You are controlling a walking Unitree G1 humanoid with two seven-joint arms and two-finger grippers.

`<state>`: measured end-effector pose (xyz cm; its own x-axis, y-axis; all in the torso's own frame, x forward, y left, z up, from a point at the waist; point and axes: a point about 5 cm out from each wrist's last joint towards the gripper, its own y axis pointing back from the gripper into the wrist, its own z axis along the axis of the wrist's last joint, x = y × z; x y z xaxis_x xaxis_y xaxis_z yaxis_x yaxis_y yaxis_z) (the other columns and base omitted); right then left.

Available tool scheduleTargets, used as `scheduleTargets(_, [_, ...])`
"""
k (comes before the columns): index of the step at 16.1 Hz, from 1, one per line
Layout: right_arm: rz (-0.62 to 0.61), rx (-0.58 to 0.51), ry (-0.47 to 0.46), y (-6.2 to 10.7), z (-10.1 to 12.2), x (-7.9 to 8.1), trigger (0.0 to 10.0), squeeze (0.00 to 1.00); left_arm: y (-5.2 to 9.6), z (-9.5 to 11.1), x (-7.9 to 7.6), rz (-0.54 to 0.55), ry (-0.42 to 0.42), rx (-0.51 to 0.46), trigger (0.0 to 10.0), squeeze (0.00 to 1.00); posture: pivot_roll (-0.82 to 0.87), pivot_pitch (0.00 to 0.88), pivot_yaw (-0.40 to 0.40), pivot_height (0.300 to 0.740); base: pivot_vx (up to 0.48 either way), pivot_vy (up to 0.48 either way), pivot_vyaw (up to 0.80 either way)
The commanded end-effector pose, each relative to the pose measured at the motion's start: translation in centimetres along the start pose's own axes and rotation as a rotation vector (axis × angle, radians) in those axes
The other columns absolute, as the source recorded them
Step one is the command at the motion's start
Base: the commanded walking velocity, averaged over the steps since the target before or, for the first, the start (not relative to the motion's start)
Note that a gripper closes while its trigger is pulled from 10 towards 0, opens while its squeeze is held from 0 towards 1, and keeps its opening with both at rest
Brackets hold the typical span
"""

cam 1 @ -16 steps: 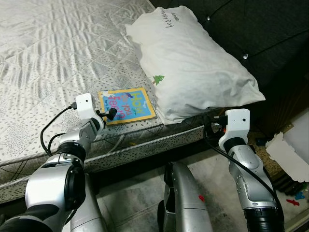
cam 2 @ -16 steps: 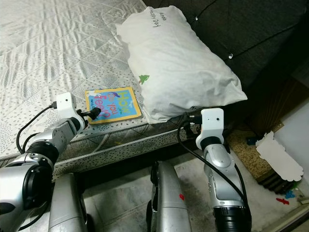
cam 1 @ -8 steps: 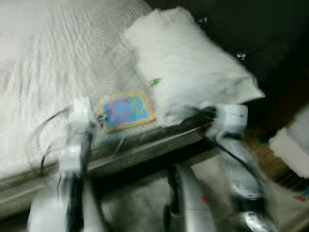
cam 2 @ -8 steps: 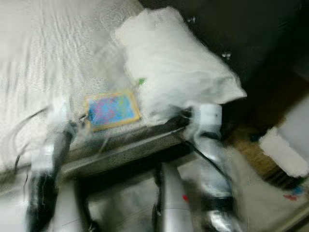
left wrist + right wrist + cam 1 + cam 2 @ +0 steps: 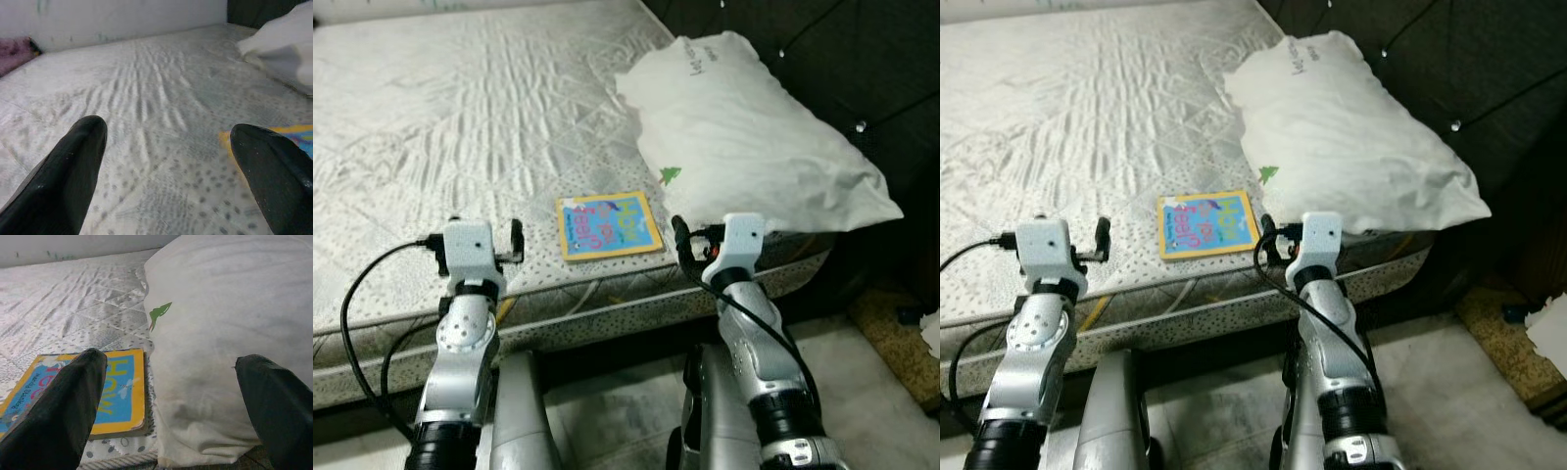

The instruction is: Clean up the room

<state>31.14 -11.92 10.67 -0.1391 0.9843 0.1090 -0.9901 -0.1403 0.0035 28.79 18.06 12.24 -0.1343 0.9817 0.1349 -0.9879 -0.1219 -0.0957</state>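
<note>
At the far left we see our left gripper (image 5: 166, 161) raised at the near edge of the pale quilted mattress (image 5: 460, 127), its two black fingers (image 5: 73, 171) spread wide with nothing between them. Beyond those fingers, the wrist view runs across the rumpled mattress surface to a white wall (image 5: 122, 19), where a small purplish bundle (image 5: 14, 51) lies in the corner.

Moving right, the thin yellow-bordered blue picture book (image 5: 608, 225) lies flat on the mattress close to its near edge, between our two grippers and just beside the pillow's near corner.

Next, our right gripper (image 5: 171, 401) is held up at the bed's edge, just in front of the book's right side. Its fingers (image 5: 63, 406) are also spread wide and empty, one just right of the book, the other over the pillow.

At the right, the large white fabric pillow with a small green tree mark (image 5: 754, 137) rests against the dark tufted headboard (image 5: 862, 59), overhanging the mattress's near edge.
</note>
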Motion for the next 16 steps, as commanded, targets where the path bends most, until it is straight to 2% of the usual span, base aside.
scheduleTargets(1, [0.009,-0.007,-0.02,0.3,0.1,0.2,10.0,0.0,0.2,0.7,0.0,0.005,-0.019,-0.052,10.0,0.0,0.08,0.0,0.011,0.51,0.0,0.0,0.0])
scheduleTargets(2, [0.002,-0.011,-0.036,0.4,0.1,0.1,10.0,0.0,0.5,0.5,-0.3,-0.005,0.01,-0.021,10.0,0.0,0.08,0.0,0.009,0.51,0.0,0.0,0.0])
scheduleTargets(3, [-0.025,-0.016,-0.035,0.4,0.1,-0.2,10.0,0.0,1.3,0.5,-0.7,-0.072,0.022,-0.024,10.0,0.0,0.08,0.005,0.006,0.51,0.0,0.0,0.0])
scheduleTargets(5, [-0.025,-0.021,-0.041,0.3,0.2,-0.2,10.0,0.0,1.8,0.2,-0.9,-0.09,0.058,0.002,10.0,0.0,0.08,0.002,0.002,0.535,0.0,0.0,0.0])
scheduleTargets(12, [-0.019,-0.054,-0.06,-0.5,1.6,-0.2,10.0,0.0,1.4,0.9,-1.7,-0.111,0.093,-0.029,10.0,0.0,0.06,0.0,-0.01,0.607,0.0,0.0,0.0])
scheduleTargets(16, [-0.024,-0.051,-0.062,-0.6,1.6,-0.3,10.0,0.0,1.2,0.8,-1.6,-0.08,0.092,-0.016,10.0,0.0,0.07,0.0,-0.011,0.651,0.0,0.0,0.0])
